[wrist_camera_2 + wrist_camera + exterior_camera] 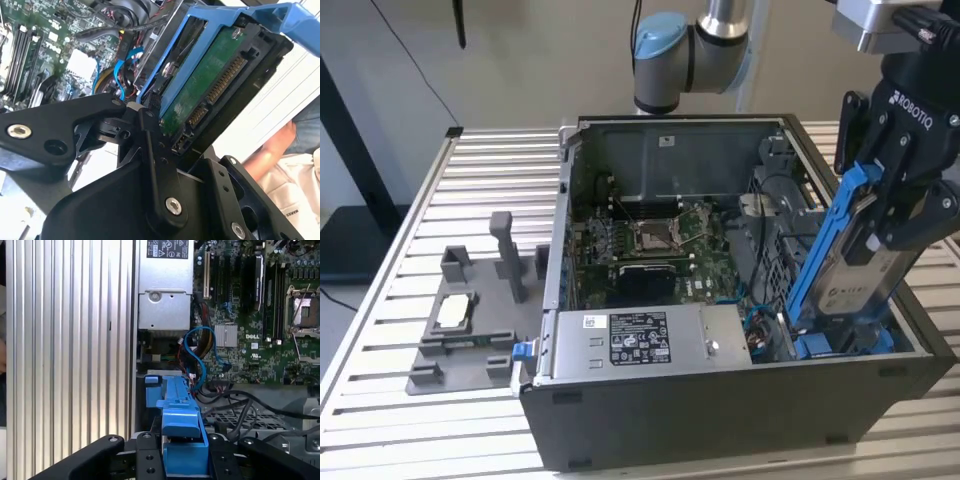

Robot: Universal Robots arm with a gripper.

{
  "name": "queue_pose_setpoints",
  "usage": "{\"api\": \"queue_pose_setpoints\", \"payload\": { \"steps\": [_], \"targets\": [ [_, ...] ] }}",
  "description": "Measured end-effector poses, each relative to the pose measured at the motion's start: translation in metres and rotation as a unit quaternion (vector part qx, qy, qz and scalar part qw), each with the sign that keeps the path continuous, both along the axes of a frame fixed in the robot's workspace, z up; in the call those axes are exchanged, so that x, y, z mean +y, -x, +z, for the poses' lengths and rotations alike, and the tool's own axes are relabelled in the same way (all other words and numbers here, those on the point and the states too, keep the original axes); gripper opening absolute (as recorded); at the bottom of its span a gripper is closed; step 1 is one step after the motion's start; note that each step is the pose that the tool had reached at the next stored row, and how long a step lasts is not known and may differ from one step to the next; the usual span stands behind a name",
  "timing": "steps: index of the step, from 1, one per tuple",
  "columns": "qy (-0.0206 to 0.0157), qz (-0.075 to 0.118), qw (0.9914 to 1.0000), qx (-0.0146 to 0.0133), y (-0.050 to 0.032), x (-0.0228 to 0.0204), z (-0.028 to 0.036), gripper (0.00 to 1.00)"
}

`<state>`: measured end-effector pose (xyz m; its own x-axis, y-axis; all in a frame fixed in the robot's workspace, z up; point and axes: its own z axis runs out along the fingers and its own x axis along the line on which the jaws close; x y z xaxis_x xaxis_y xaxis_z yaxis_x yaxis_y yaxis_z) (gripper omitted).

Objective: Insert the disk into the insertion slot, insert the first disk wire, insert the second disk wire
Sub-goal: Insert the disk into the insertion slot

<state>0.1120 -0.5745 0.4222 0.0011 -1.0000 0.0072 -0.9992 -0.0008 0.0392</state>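
Observation:
In the exterior view the disk, silver-grey with a bright blue carrier frame, stands steeply tilted at the right end of the open computer case. My gripper is shut on its upper part. The disk's lower end reaches down to the insertion slot, a dark bay with blue rails in the case's near right corner. In the second wrist view the disk's green circuit board and connector face the camera above the gripper. The first wrist view has the blue frame between the black fingers. Blue disk wires lie loose beside the bay.
The grey power supply box sits along the case's near wall, with the motherboard behind it. A grey fixture stands on the slatted table to the exterior view's left. A person's hand shows beyond the case.

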Motion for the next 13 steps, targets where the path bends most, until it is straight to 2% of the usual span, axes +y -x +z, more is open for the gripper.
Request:
{"api": "queue_pose_setpoints", "payload": {
  "steps": [13],
  "targets": [
    [-0.0006,0.003,1.0,-0.0005,-0.0035,0.0008,-0.014,0.33]
  ]
}}
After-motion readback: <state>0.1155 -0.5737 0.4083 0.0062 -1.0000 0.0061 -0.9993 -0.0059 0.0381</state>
